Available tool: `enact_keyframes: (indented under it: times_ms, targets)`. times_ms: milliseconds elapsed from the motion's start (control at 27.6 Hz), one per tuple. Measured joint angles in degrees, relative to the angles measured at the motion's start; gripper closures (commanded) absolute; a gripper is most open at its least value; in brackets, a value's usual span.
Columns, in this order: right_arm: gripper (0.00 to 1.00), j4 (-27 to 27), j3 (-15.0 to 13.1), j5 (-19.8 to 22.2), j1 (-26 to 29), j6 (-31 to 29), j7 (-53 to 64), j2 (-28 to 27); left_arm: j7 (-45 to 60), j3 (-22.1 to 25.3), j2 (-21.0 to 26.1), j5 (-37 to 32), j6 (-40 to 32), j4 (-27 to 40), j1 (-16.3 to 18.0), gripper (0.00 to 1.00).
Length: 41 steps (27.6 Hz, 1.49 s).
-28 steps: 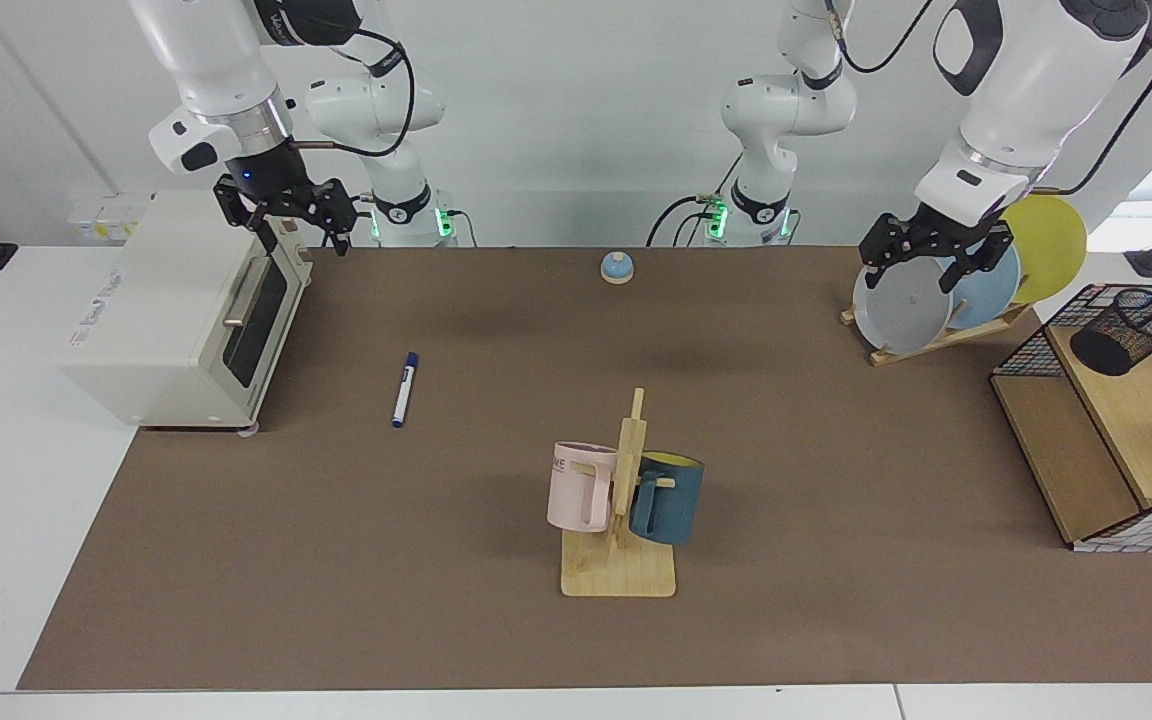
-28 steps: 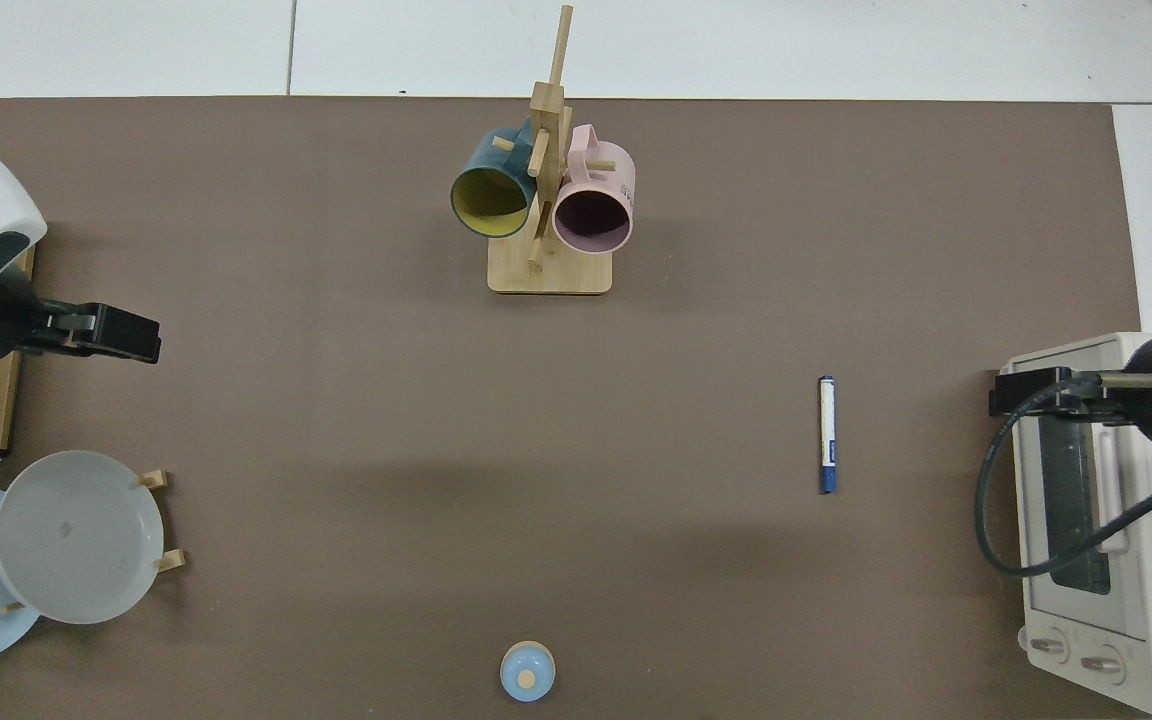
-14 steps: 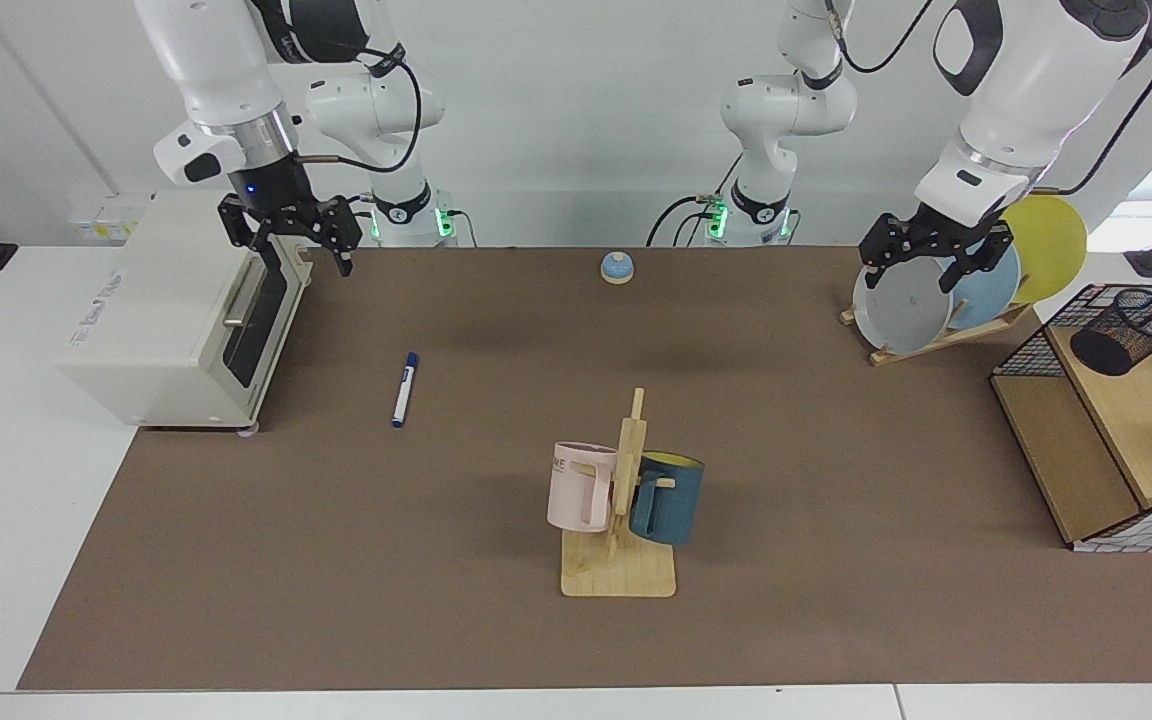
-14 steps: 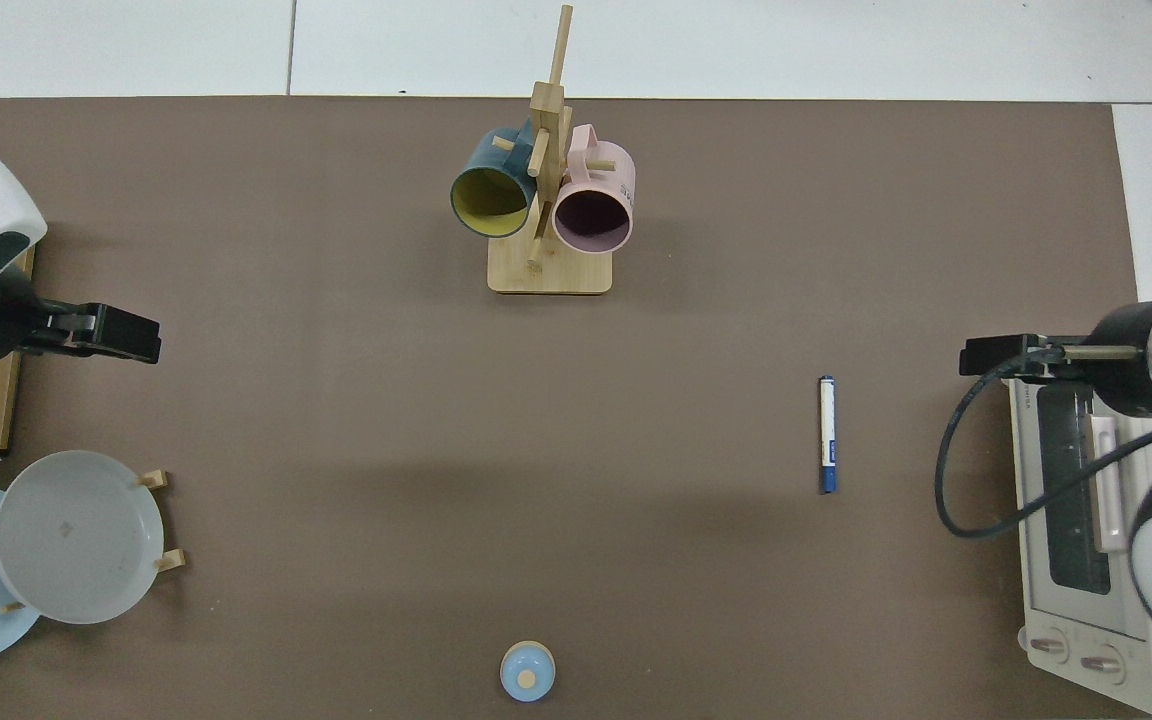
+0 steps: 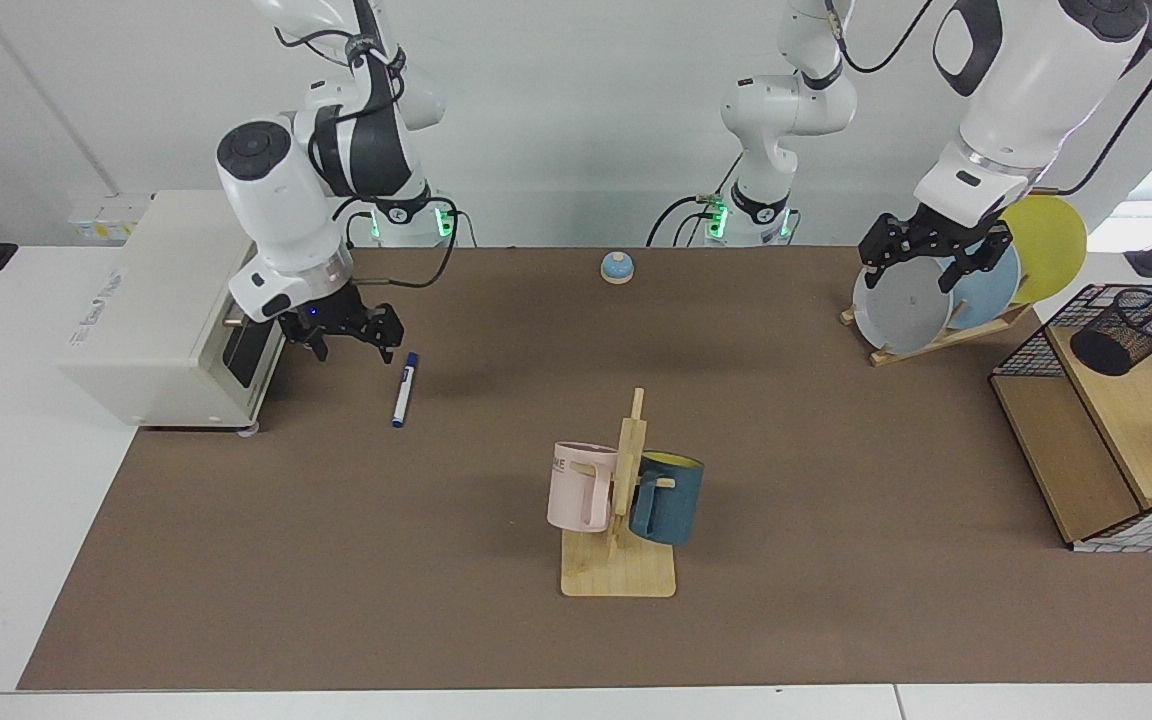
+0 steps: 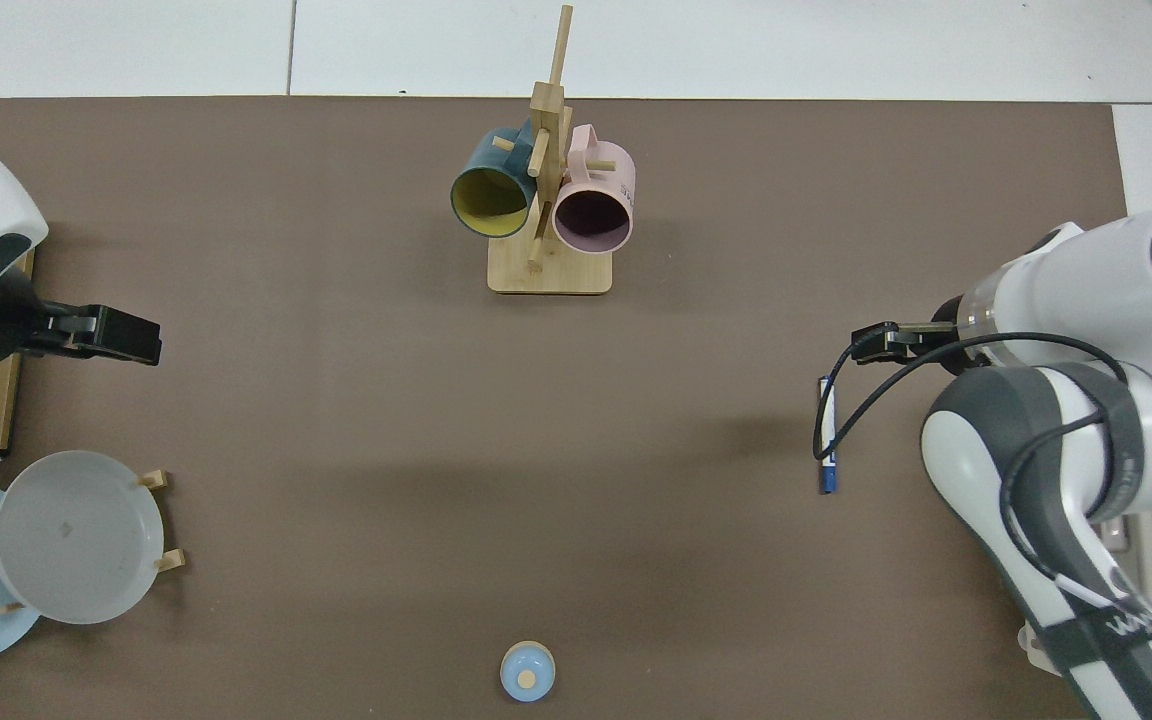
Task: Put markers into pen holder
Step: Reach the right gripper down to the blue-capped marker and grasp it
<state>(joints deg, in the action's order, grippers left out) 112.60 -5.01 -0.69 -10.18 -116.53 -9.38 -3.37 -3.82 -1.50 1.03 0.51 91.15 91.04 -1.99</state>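
— Where was the right claw (image 5: 348,343)?
— Well above the bench (image 5: 436,560), fingers spread and empty, just beside the marker (image 5: 404,389), which lay flat near the toaster oven (image 5: 151,320).
— And the left claw (image 5: 931,262)?
— Waiting open high up, to one side of the plates (image 5: 901,305); the pen holder (image 5: 1131,330) sat on the wooden shelf (image 5: 1136,415).

Two fixed cameras cover one table. The facing view looks from across the table toward both arm bases, slightly downward, far enough to take in the whole brown mat (image 5: 336,560). The top view looks straight down from overhead. Both share the mat and the mug rack (image 5: 620,520) (image 6: 547,200).
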Motion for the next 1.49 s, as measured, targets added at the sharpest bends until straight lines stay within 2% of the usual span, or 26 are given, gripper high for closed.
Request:
enact_keyframes:
  times_ms: [472,979,1016,1161,1342,1378,1487]
  targets:
    - [0.0,6.9,0.0,0.0,-0.4,-8.4,0.0,-5.6,0.0,0.0,-0.1,0.0,-0.1,0.1,0.0,0.0]
    - [0.02,9.0,0.0,0.0,-1.1,-10.7,-0.2,-9.6,0.0,0.0,-0.1,0.0,-0.2,0.3,0.0,0.0]
    - [0.07,9.0,0.0,0.0,-1.1,-10.7,-0.3,-9.8,0.0,0.0,-0.1,0.0,-0.2,0.3,0.0,0.0]
    - [0.37,9.0,0.0,0.0,-1.5,-11.0,-0.7,-10.5,-1.8,0.0,-0.2,0.0,-0.3,0.4,0.0,0.0]
    - [0.95,9.0,0.0,0.0,-1.7,-11.2,-1.8,-10.8,-8.6,0.3,-0.5,-0.1,-0.4,0.8,0.1,0.0]
    - [1.0,9.0,0.0,0.0,-1.7,-11.2,-1.8,-10.8,-10.8,0.5,-0.5,-0.1,-0.4,0.9,0.1,0.0]
    - [1.0,8.9,0.1,0.0,-1.7,-11.2,-2.0,-10.7,-17.7,1.2,-0.6,-0.2,-0.5,0.9,0.1,0.0]
